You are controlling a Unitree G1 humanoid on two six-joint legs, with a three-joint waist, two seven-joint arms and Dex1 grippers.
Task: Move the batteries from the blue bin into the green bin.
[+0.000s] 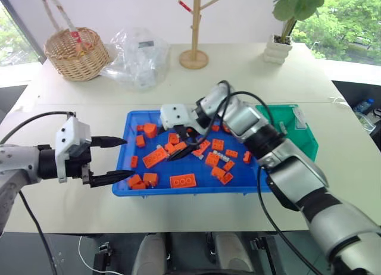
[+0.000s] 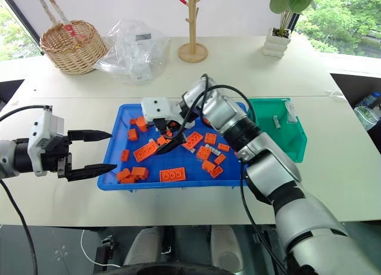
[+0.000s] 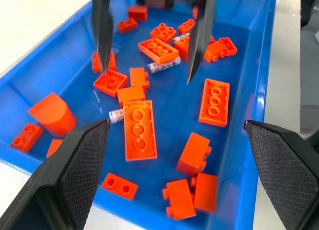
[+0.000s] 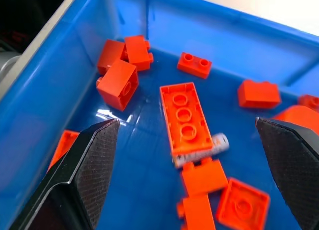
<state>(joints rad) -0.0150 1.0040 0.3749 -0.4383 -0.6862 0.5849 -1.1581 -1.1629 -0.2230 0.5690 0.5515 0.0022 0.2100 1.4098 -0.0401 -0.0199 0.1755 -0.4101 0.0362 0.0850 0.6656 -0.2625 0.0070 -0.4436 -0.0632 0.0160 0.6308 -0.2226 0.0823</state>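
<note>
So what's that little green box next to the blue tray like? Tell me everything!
The green bin is a small, deep box of shiny, slightly see-through green plastic with walls sloping inward toward the bottom. It sits upright on the pale table, right beside the blue bin, on the robot's right. A white label sticks to its far right rim. Inside lies one small silver battery. The right arm crosses in front of its near corner.
</note>
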